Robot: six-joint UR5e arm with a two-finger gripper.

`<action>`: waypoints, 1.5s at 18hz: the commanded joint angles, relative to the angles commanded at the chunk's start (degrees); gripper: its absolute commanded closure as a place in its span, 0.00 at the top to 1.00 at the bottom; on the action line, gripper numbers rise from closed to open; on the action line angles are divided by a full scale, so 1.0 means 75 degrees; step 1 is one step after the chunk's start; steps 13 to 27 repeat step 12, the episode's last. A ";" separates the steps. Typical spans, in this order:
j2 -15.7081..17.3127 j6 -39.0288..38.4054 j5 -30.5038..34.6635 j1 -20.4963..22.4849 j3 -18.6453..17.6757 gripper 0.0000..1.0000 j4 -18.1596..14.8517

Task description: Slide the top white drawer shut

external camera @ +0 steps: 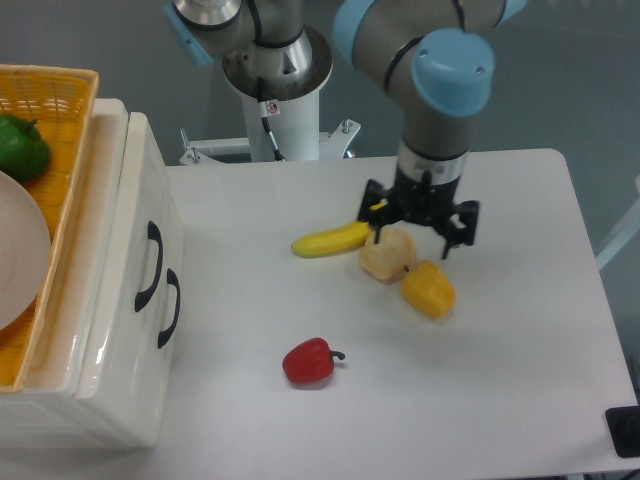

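Observation:
The white drawer unit [120,330] stands at the table's left edge. Its front faces right and carries two black curved handles. The top white drawer [128,250] has the upper handle [151,265]; the lower drawer front has the other handle [170,308]. The two fronts look about level with each other, and I see no gap showing the tray. My gripper [418,238] hangs to the right over the middle of the table. It is open and empty, with its black fingers [462,228] spread well above a tan round fruit [388,255].
A yellow woven basket [50,90] sits on top of the unit with a green pepper [22,145] and a white plate [20,250]. On the table lie a banana [330,240], a yellow pepper [428,288] and a red pepper [308,362]. The arm's base [278,70] stands behind.

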 joint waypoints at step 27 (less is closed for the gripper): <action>0.0574 0.2064 0.0059 0.1044 -0.0246 1.00 -0.0609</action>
